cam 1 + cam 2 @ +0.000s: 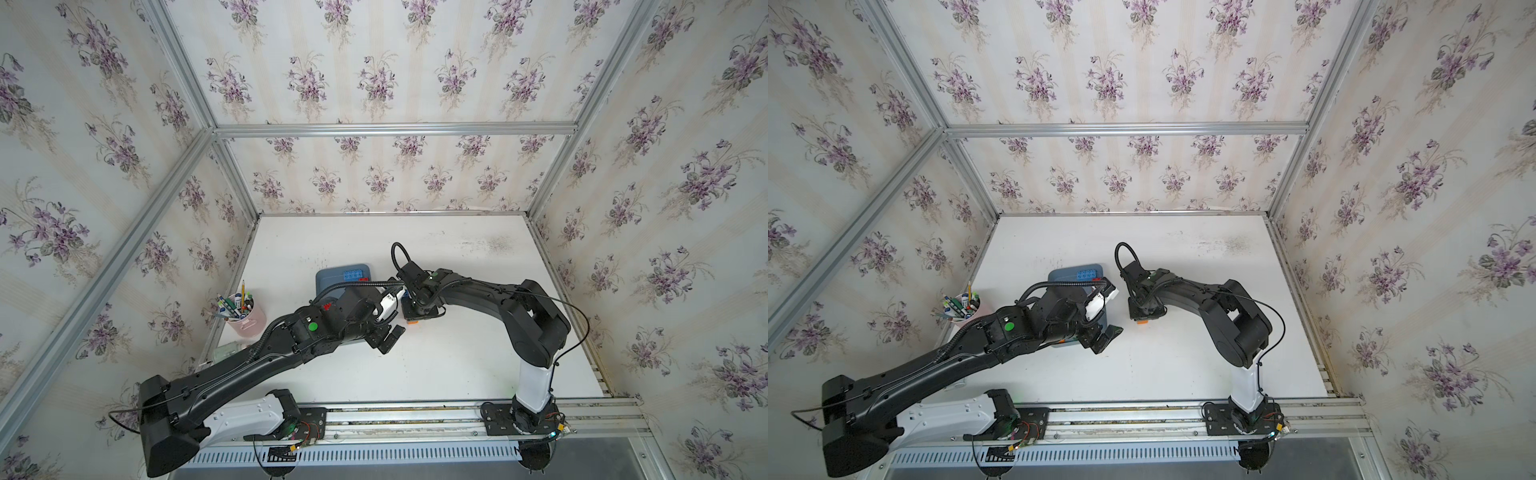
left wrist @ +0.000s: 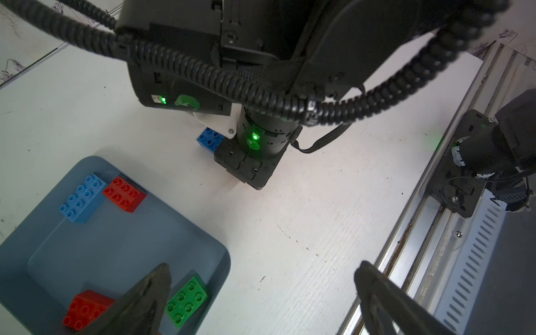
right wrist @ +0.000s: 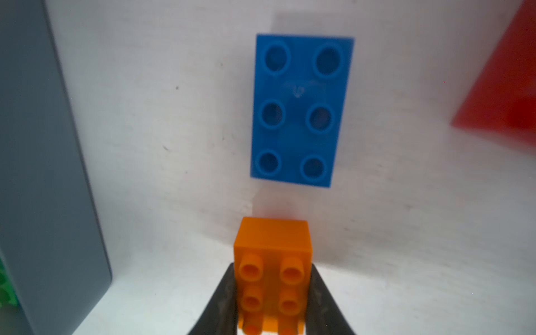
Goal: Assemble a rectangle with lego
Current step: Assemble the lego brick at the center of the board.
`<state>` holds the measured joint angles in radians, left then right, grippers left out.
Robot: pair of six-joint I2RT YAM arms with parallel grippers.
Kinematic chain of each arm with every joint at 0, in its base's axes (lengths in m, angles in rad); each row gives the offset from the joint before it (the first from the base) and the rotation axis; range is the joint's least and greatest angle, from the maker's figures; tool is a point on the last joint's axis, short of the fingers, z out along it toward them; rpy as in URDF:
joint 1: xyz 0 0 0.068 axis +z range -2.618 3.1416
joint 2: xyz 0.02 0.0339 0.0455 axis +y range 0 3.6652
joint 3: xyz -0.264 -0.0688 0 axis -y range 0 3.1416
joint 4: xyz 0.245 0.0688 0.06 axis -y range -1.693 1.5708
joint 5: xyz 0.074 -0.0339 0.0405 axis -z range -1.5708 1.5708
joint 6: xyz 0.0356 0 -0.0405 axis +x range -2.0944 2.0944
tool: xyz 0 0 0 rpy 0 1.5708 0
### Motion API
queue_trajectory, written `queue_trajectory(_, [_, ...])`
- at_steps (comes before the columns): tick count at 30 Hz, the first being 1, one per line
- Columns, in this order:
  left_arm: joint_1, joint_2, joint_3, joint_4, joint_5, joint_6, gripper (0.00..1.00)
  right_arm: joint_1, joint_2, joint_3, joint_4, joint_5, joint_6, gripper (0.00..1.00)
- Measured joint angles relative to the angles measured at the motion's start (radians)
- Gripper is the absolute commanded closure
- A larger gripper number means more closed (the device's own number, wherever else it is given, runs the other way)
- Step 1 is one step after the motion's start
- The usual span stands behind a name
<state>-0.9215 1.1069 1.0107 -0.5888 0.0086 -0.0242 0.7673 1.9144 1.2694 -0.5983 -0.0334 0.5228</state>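
Orange brick (image 3: 272, 278) pinched in the right gripper (image 3: 272, 304), outside the tray (image 3: 43, 174): a placing step, seemingly early in the build.

Fingers press both flanks of the orange brick; a blue brick (image 3: 298, 110) lies flat on the white table (image 1: 457, 365) just beyond it, apart, both beside the tray. The next move likely calls for squaring its edge to the blue brick's short side and closing the gap. The left gripper (image 2: 261, 304) hangs spread wide over the tray's rim. Floral wallpaper (image 1: 374, 75) on an aluminium frame (image 1: 395, 129) encloses the table.
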Motion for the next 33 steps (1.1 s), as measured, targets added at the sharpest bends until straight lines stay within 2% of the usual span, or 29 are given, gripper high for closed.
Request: queue_trajectory(33, [0.0, 0.042, 0.01, -0.005, -0.006, 0.001, 0.0, -0.013, 0.048, 0.027, 0.029, 0.046, -0.003, 0.65])
